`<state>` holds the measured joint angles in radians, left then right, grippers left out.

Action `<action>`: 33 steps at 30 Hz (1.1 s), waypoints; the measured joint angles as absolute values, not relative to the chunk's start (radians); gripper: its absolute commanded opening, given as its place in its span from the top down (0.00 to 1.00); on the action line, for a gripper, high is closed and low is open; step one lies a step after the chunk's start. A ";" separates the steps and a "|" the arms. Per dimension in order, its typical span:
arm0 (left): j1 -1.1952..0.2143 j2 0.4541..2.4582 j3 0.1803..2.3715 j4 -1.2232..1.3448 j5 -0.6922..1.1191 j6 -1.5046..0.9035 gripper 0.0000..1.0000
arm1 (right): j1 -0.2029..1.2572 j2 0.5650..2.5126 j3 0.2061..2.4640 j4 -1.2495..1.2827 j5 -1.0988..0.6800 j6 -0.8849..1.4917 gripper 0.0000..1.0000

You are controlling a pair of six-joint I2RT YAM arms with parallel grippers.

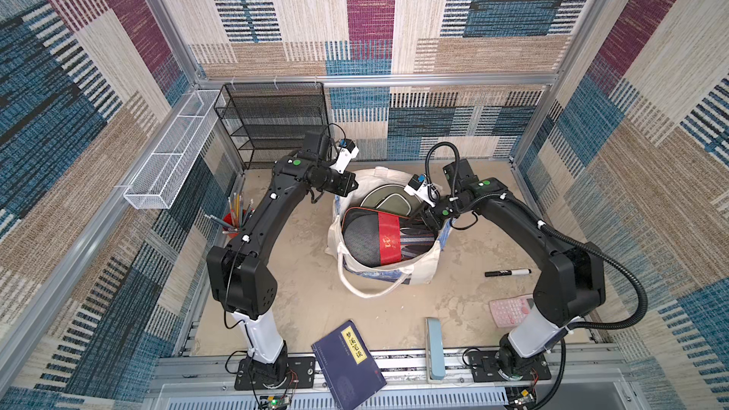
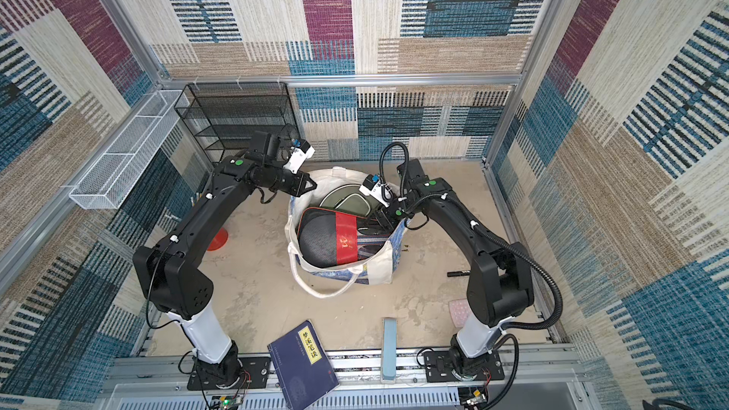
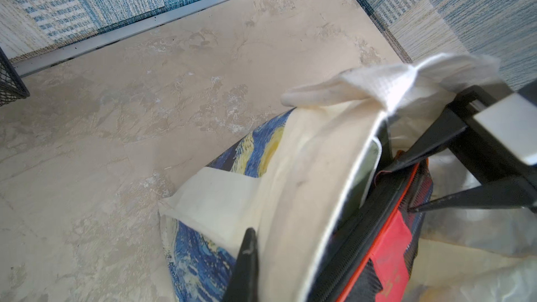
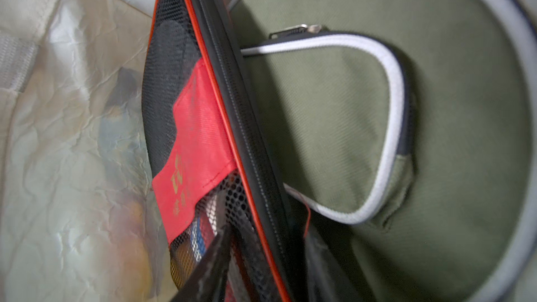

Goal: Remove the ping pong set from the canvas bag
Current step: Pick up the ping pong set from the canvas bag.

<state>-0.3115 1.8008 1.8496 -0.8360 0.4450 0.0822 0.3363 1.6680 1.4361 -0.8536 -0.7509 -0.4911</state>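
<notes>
The canvas bag (image 1: 426,266) (image 2: 380,266) stands open mid-table, its blue print showing in the left wrist view (image 3: 203,262). Of the ping pong set, a black case with a red band (image 1: 367,238) (image 2: 319,238) (image 4: 197,129) lies on top inside. An olive green cover (image 1: 388,199) (image 4: 334,117) leans behind it. My left gripper (image 1: 355,183) (image 2: 313,183) is shut on the bag's far-left rim; only one of its fingers (image 3: 245,257) shows beside the cloth. My right gripper (image 1: 420,222) (image 4: 267,242) reaches into the bag and is closing on the case's zipped edge, one finger on each face.
A black mesh rack (image 1: 272,124) and a white wire basket (image 1: 169,163) line the back left. A red pencil cup (image 1: 232,222) sits under the left arm. A black marker (image 1: 507,272), pink calculator (image 1: 511,309), blue book (image 1: 349,364) and pale blue block (image 1: 434,349) lie in front.
</notes>
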 measured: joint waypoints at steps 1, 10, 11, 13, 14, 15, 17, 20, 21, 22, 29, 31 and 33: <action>-0.310 1.802 1.852 -0.839 0.447 0.082 1.00 | 0.336 1.670 1.436 -0.850 -0.748 -0.485 0.84; -0.303 1.787 1.840 -0.843 0.443 0.086 1.00 | 0.342 1.688 1.510 -0.907 -0.754 -0.475 1.00; -0.301 1.781 1.833 -0.841 0.442 0.085 1.00 | 0.345 1.684 1.528 -0.921 -0.748 -0.474 1.00; -0.295 1.776 1.827 -0.841 0.442 0.083 1.00 | 0.348 1.671 1.558 -0.941 -0.740 -0.472 1.00; -0.292 1.773 1.824 -0.838 0.441 0.080 1.00 | 0.350 1.660 1.573 -0.949 -0.738 -0.471 1.00; -0.291 1.770 1.821 -0.837 0.433 0.079 1.00 | 0.350 1.652 1.593 -0.957 -0.724 -0.467 1.00; -0.290 1.765 1.813 -0.837 0.417 0.075 1.00 | 0.348 1.629 1.636 -0.962 -0.694 -0.459 1.00; -0.288 1.754 1.795 -0.835 0.383 0.059 1.00 | 0.350 1.598 1.695 -0.961 -0.665 -0.445 1.00; -0.288 1.749 1.789 -0.838 0.376 0.054 1.00 | 0.352 1.591 1.709 -0.958 -0.656 -0.442 1.00; -0.288 1.744 1.784 -0.839 0.372 0.051 1.00 | 0.353 1.587 1.719 -0.954 -0.649 -0.439 1.00; -0.285 1.715 1.748 -0.843 0.343 0.044 1.00 | 0.356 1.538 1.770 -0.886 -0.574 -0.379 1.00; -0.284 1.713 1.741 -0.843 0.340 0.041 1.00 | 0.357 1.520 1.787 -0.859 -0.540 -0.360 1.00; -0.284 1.711 1.736 -0.843 0.339 0.038 1.00 | 0.358 1.505 1.804 -0.847 -0.501 -0.341 1.00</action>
<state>-0.2836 1.7115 1.7355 -0.8433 0.3389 0.0380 0.3576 1.5051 1.8042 -0.8467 -0.5014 -0.3412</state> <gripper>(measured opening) 0.080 0.068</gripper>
